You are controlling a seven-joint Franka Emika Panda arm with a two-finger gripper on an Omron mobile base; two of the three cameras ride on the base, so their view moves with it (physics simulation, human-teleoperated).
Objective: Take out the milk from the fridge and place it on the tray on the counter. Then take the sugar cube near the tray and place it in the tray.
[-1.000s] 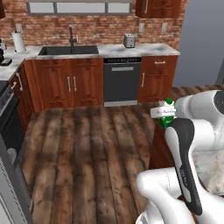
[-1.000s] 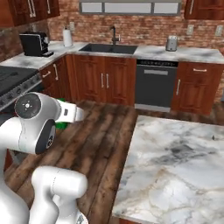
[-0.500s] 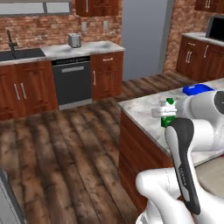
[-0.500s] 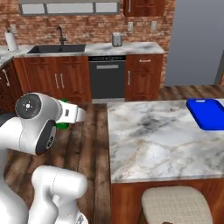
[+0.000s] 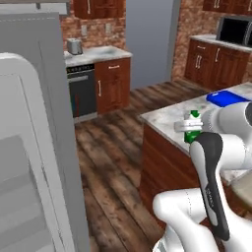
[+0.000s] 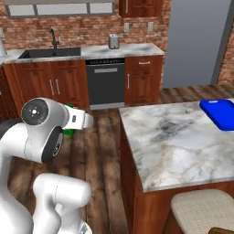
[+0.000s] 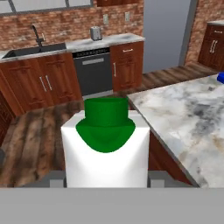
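One carton, the milk (image 5: 191,129), stands upright at our arm's end in the left base view, short of the tray (image 5: 227,98) far along the counter (image 5: 165,115). The right base view shows this tray (image 6: 222,114) well apart. In the hand view our gripper (image 7: 105,180) clasps the milk (image 7: 105,148).

A glossy white robot arm (image 6: 41,137) is showing rounded, bulbous segments joined by dark grey bands. One joint is wearing a round grey cap with a small pale centre, and a black curved strip is running along one link.
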